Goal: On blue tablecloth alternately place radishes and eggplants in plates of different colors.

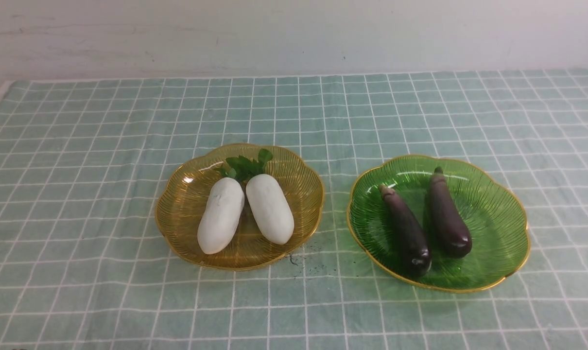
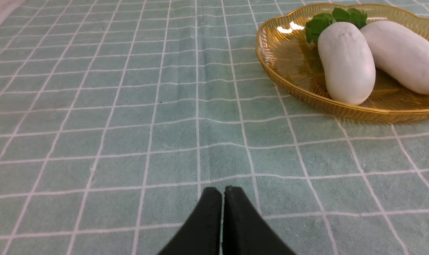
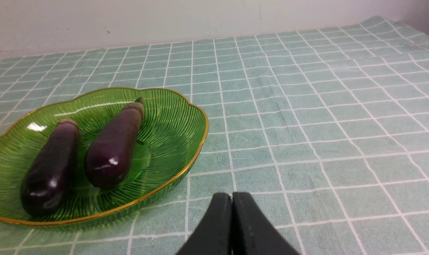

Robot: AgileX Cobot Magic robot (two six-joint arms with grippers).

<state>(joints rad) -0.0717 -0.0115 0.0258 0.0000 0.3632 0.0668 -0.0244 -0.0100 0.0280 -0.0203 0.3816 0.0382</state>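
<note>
Blue tablecloth (image 1: 284, 316), pale and ruled with thin white lines, runs nearest my front camera and spreads under everything I can see. On it, to the left, sits the amber plate (image 1: 240, 260), gold-rimmed and ribbed. Both white radishes (image 1: 270, 209) lie in it, side by side, their leafy tops meeting toward the far rim and their blunt ends spread apart. Just beside it on the right is the green plate (image 1: 498, 243), with the two dark eggplants (image 1: 449, 216) inside, stem ends pointing away from me, a narrow gap between them. A pale wall (image 1: 294, 39) rises behind the cloth.

My left tool (image 2: 223, 193) is closed, tips together, with nothing in its grip. My right tool (image 3: 232, 198) is likewise closed and empty. Each appears to hover over bare cloth, though its height is hard to judge from the wrist view.
</note>
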